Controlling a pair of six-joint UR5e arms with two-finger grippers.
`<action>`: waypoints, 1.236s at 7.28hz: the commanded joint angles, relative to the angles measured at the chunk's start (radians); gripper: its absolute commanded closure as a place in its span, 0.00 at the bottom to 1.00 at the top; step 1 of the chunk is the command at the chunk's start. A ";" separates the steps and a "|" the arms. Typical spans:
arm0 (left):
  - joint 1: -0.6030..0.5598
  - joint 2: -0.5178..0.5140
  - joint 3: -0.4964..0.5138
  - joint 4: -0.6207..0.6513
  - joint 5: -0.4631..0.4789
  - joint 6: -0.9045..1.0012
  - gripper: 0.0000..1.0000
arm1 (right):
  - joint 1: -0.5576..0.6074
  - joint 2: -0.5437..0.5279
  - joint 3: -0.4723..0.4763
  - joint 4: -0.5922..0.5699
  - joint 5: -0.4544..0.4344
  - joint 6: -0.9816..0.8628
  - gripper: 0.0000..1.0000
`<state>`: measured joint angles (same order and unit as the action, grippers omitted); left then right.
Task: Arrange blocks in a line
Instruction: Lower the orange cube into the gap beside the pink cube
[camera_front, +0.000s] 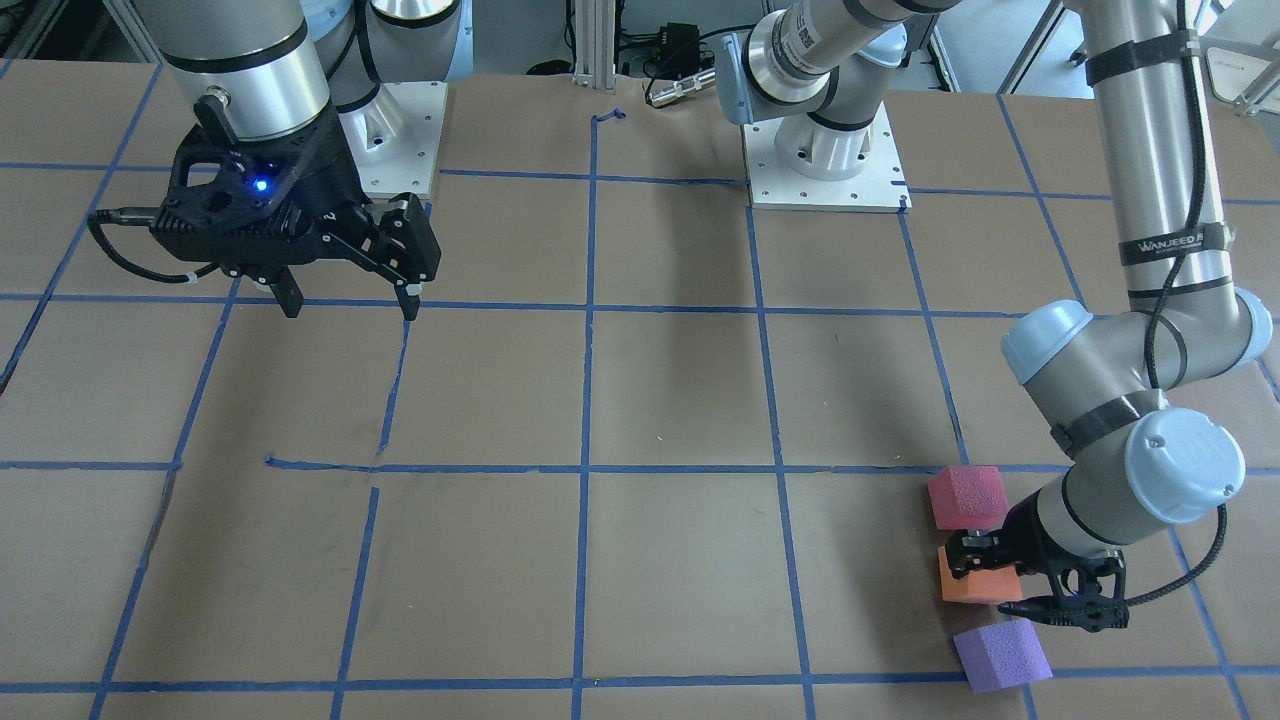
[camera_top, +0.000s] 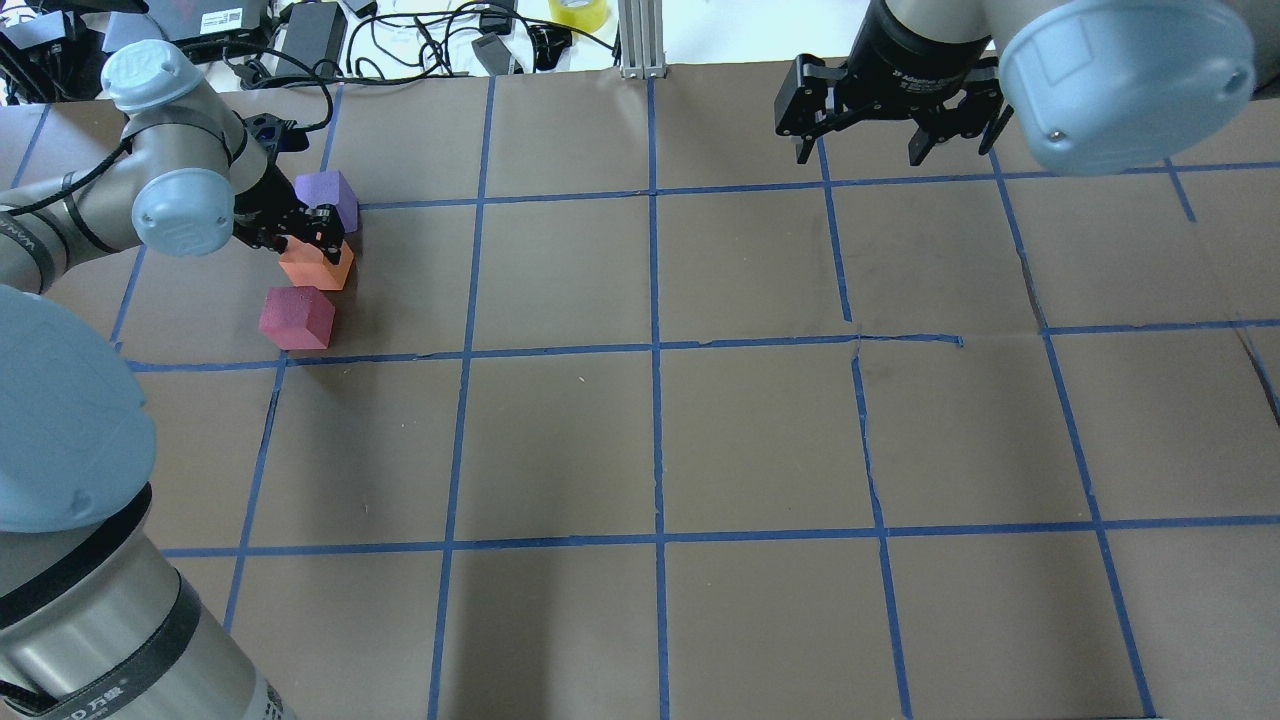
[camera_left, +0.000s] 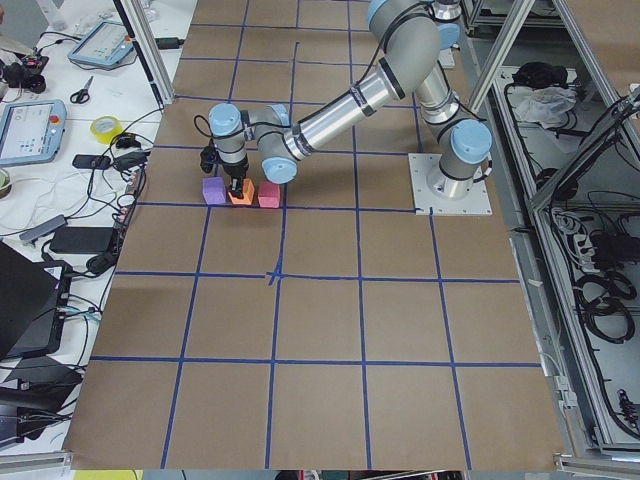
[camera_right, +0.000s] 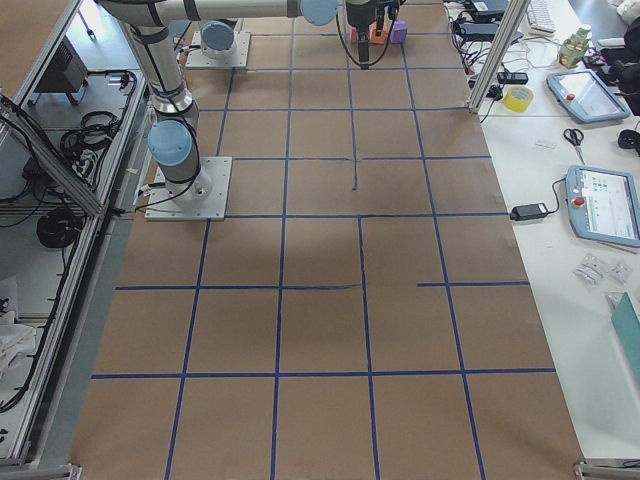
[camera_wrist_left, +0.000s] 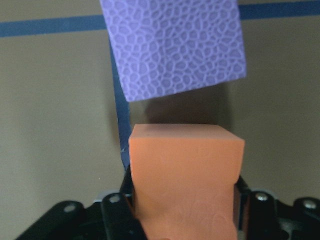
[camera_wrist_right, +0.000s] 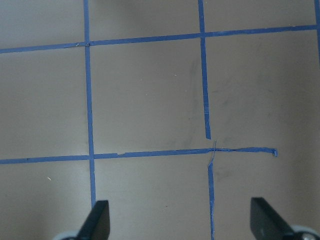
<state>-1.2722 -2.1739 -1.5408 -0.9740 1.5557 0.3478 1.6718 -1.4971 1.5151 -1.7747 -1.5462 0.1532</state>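
Three foam cubes stand in a short row near the table's far left in the overhead view: the purple block (camera_top: 327, 190), the orange block (camera_top: 318, 270) and the pinkish-red block (camera_top: 295, 317). My left gripper (camera_top: 305, 235) is shut on the orange block (camera_wrist_left: 185, 175), low at the table, with the purple block (camera_wrist_left: 175, 47) just ahead of it. In the front-facing view the orange block (camera_front: 975, 588) lies between the pinkish-red one (camera_front: 967, 496) and the purple one (camera_front: 1002, 655). My right gripper (camera_top: 860, 158) is open and empty, hovering far off at the back right.
Brown paper with a blue tape grid (camera_top: 655, 345) covers the table. Cables and devices (camera_top: 400, 30) lie beyond its far edge. The two arm base plates (camera_front: 825, 165) sit at the robot's side. The right wrist view shows only bare paper between the fingers (camera_wrist_right: 97, 220).
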 joint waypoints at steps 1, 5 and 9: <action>0.001 0.005 -0.007 0.001 0.001 0.002 0.90 | 0.000 0.000 0.000 0.000 0.000 0.000 0.00; 0.002 0.006 -0.008 0.001 0.020 0.005 0.81 | 0.000 0.000 0.000 0.001 -0.002 0.000 0.00; 0.002 0.005 -0.005 0.000 0.026 -0.023 0.71 | 0.000 0.009 -0.001 -0.038 0.000 0.000 0.00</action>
<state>-1.2706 -2.1688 -1.5480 -0.9730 1.5819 0.3339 1.6718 -1.4924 1.5143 -1.7947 -1.5467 0.1548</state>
